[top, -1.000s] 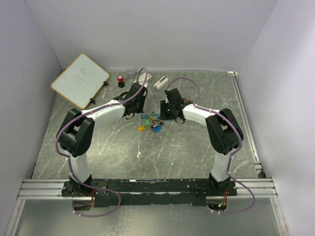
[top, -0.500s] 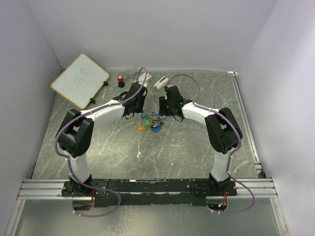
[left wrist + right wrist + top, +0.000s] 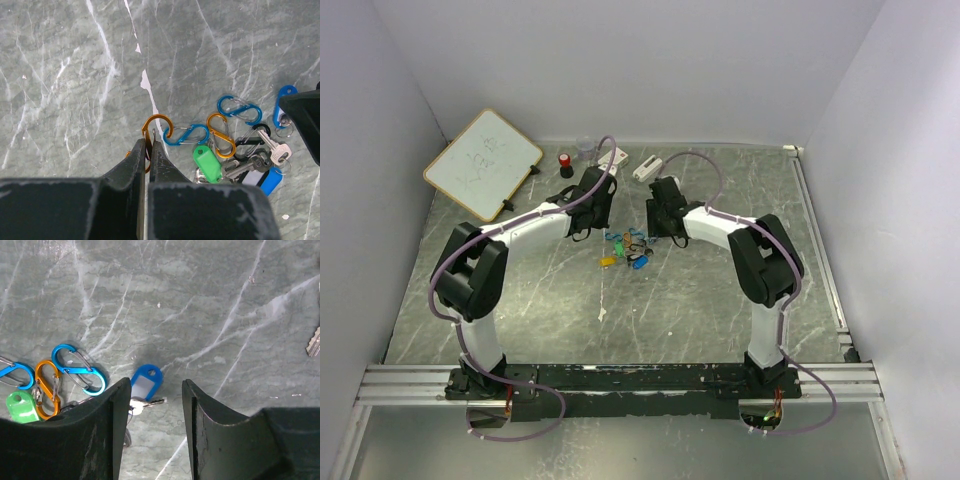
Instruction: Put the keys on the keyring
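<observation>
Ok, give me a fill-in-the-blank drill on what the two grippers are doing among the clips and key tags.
1. The left gripper is shut on an ____ carabiner.
2. The right gripper hangs ____ over the blue key tag.
3. Apart from blue ones, the left wrist view shows one more tag, coloured ____.
Missing words: orange; open; green.
</observation>
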